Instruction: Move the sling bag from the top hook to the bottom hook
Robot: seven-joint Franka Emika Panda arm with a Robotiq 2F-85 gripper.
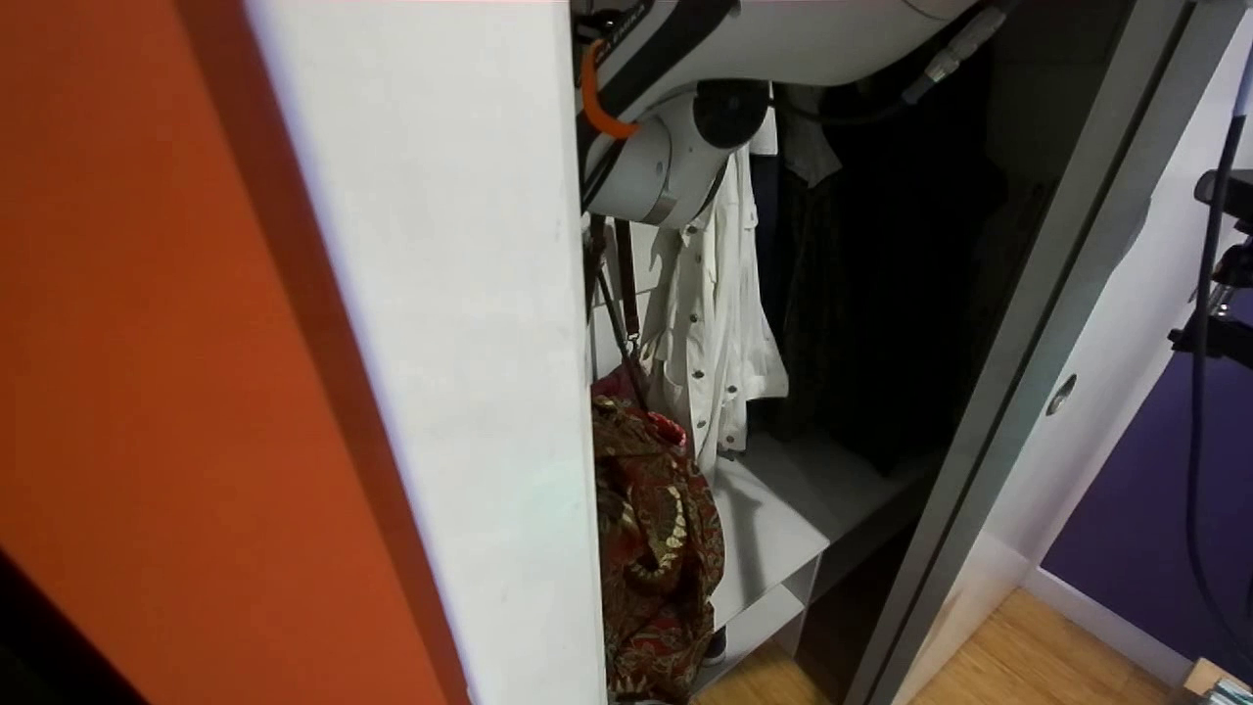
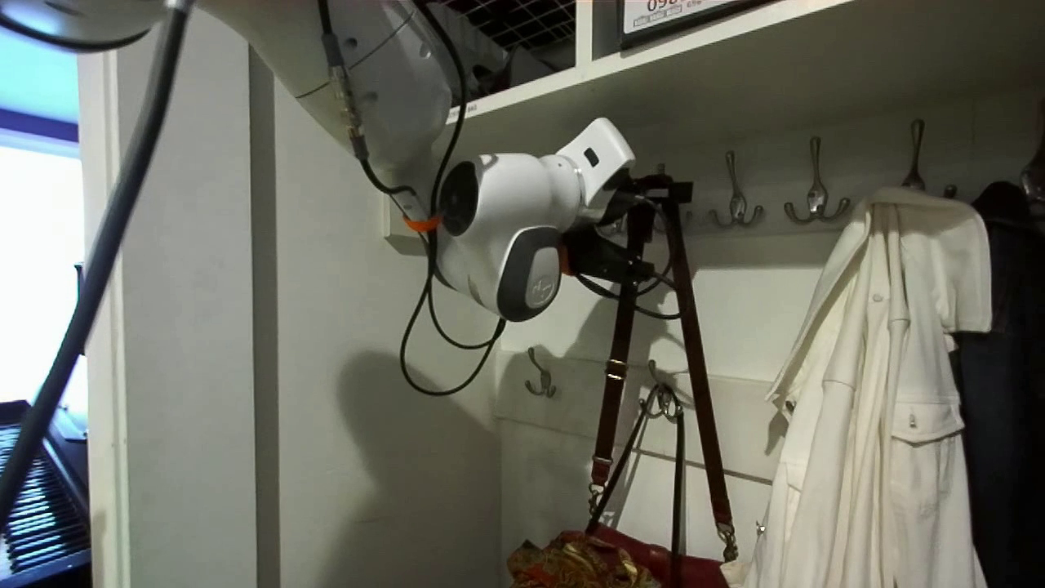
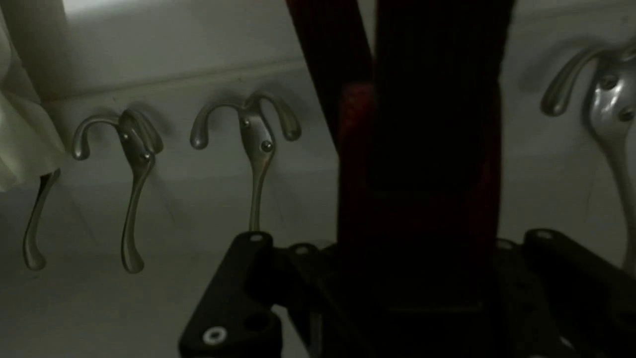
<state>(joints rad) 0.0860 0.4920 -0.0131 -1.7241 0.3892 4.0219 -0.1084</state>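
Observation:
The sling bag, brown and maroon with a busy pattern, shows in both exterior views (image 1: 661,558) (image 2: 575,563). Its brown strap (image 2: 694,335) with metal clips rises in two strands to my gripper (image 2: 673,193) at the upper hook row. The fingers appear shut on the top of this strap, which fills the middle of the dark, upside-down wrist view (image 3: 437,109). The top hook behind the gripper is mostly hidden; I cannot tell whether the strap touches it. Below, a thin dark strap (image 2: 679,482) loops over a bottom hook (image 2: 663,398); another bottom hook (image 2: 540,380) is bare.
Bare upper hooks (image 2: 816,192) continue along the wall toward a white garment (image 2: 882,392) and dark clothing (image 2: 1000,408). A shelf (image 2: 735,61) sits just above the arm. Loose cables (image 2: 424,327) dangle from the wrist. A pale panel (image 1: 489,343) flanks the closet opening.

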